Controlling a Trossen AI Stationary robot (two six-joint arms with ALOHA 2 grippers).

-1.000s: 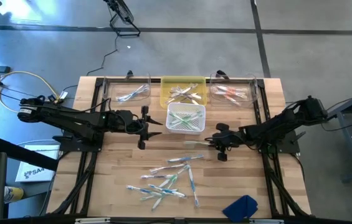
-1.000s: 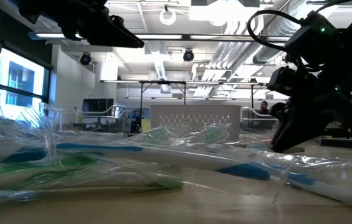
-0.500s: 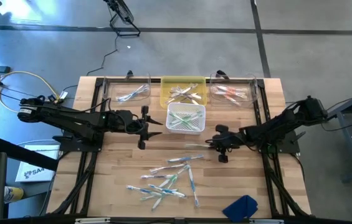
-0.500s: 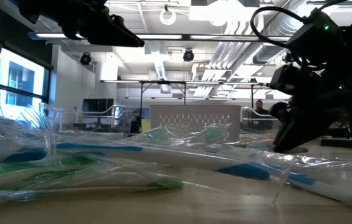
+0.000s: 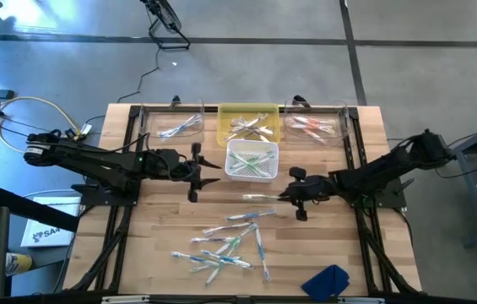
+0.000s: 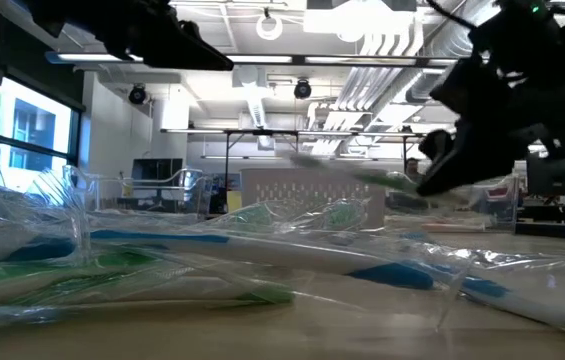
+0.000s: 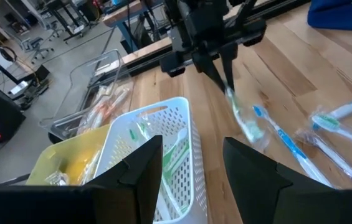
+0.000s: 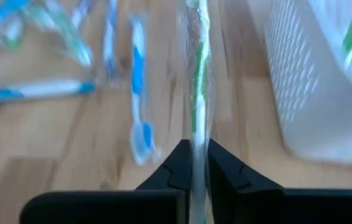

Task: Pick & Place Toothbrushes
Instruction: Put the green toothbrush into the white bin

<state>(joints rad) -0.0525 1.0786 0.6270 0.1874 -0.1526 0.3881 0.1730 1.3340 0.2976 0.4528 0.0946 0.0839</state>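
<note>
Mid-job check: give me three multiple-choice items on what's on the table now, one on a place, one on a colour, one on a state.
1. Where is the blue cloth?
A. In the yellow bin
B. Near table edge, on the right arm's side
C. Under the white basket

2. What colour is the middle bin in the far row?
A. Yellow
B. Red
C. Black

3. What is the right gripper doing?
A. Open, empty
B. Shut on a wrapped toothbrush
C. Holding the cloth

Answers: B, the cloth lies at the near edge past the loose pile; A, it is yellow between two clear trays; B, the right wrist view shows the jaws closed on it.
</note>
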